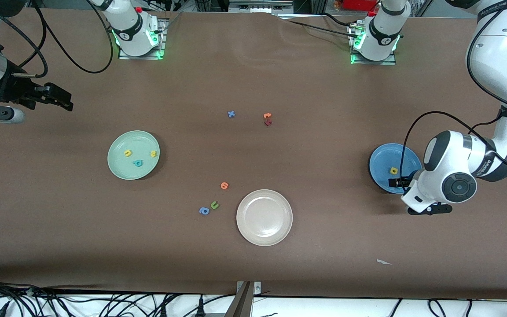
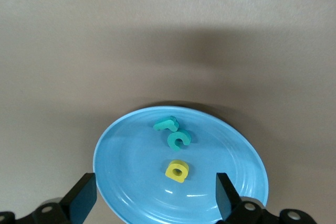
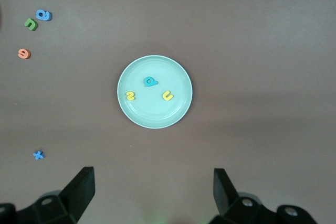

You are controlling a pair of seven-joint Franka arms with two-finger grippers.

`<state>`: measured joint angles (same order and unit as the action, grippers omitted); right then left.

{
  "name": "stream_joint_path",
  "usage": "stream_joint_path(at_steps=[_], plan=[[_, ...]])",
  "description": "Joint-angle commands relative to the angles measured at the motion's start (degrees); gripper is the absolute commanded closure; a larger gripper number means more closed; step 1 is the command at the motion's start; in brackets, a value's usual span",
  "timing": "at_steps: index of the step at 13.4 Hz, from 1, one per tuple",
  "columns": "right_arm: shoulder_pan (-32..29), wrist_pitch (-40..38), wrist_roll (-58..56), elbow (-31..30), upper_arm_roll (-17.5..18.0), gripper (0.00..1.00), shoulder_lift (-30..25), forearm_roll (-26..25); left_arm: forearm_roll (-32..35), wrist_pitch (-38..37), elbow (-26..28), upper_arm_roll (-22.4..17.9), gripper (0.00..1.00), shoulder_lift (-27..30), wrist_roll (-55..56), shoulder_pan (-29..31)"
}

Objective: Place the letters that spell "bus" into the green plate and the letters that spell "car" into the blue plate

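Observation:
The green plate [image 1: 121, 169] holds a yellow "u" [image 1: 127, 153], a teal "b" [image 1: 138, 163] and a yellow "s" [image 1: 153, 153]. The right wrist view shows this plate [image 3: 155, 114] from high up. My right gripper [image 1: 62, 100] [image 3: 153, 195] waits open and empty over bare table at the right arm's end. The blue plate [image 2: 136, 182] [image 1: 381, 160] holds a teal "r" [image 2: 166, 124], a teal "c" [image 2: 178, 139] and a yellow "a" [image 2: 177, 170] [image 1: 394, 170]. My left gripper [image 2: 156, 203] [image 1: 413, 196] hangs open and empty over that plate's rim. In the front view the left arm hides the "c" and "r".
A cream plate [image 1: 264, 233] lies near the table's middle. Loose letters lie around: an orange round one [image 1: 224, 185], a green "u" [image 1: 214, 204], a blue "a" [image 1: 204, 211], a blue "x" [image 1: 231, 114], and an orange [image 1: 267, 116] and a dark red one [image 1: 268, 123].

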<state>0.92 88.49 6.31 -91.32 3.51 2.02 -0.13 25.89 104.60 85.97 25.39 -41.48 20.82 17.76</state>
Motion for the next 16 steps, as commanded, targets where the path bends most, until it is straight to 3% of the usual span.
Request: stream_joint_path(at_steps=[1, 2, 5, 8, 12, 16], plan=[[-1.01, -0.95, -0.16, 0.80, 1.06, 0.00, 0.18, -0.05, 0.40, -1.50, 0.17, 0.54, 0.00, 3.59, -2.80, 1.91], [-1.01, -0.95, -0.16, 0.80, 1.06, 0.00, 0.18, -0.05, -3.61, -1.51, 0.86, -0.77, 0.00, 5.95, -6.90, 1.05], [-1.01, -1.22, -0.16, 0.80, 1.06, 0.00, 0.18, -0.05, -20.65, -2.81, 5.51, -14.97, 0.00, 16.30, -20.60, -6.22], [-0.83, -1.22, -0.16, 0.80, 1.06, 0.00, 0.18, -0.05, -25.62, -9.75, 6.32, -24.40, 0.00, 25.72, -22.49, -15.45], [-0.74, -1.22, -0.16, 0.80, 1.15, 0.00, 0.18, -0.05, -27.03, -15.82, 5.62, -25.22, 0.00, 35.05, -20.74, -16.53], [-0.74, -1.22, -0.25, 0.88, 1.15, 0.00, 0.18, -0.31, -27.12, -16.54, 5.26, -25.13, 0.00, 38.14, -20.56, -16.62]])
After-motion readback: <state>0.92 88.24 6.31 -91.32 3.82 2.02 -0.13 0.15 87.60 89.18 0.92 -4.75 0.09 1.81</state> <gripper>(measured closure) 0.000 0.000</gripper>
